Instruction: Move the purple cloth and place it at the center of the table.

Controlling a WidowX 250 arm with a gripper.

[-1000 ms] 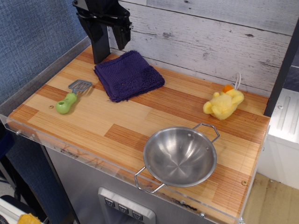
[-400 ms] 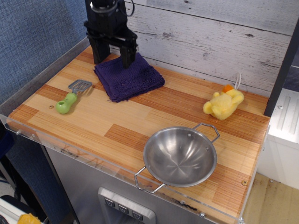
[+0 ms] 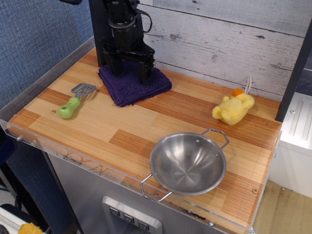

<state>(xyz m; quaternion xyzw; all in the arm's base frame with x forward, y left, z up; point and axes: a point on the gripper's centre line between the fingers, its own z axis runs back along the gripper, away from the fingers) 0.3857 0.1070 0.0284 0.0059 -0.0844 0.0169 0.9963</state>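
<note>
The table was a rectangular wooden top w/ light and reddish-brown striped planks, a clear acrylic rim along the near edge and a grey metal base below. Behind it ran a wall of whitewashed, weathered boards; a blue woven-texture panel stood at the left. The black robot arm came down at the far left corner, boxy and matte. Steel bowl, round, shiny, w/ two wire loop handles, sat near the front right, approx. as wide as the cloth. The purple cloth, dark, nubby terry, roughly square and folded, lay flat at the far left of the table, well apart from the centre. Gripper stood directly over it, jaws spread apart, two black fingers pointing down w/ tips at the cloth's surface; couldn't tell if they pressed in. Yellow plush duck, soft and fuzzy w/ an orange beak, sat at the far right. Small spatula, green rounded plastic handle and slotted grey metal head, lay left of the cloth, near but not touching.
</note>
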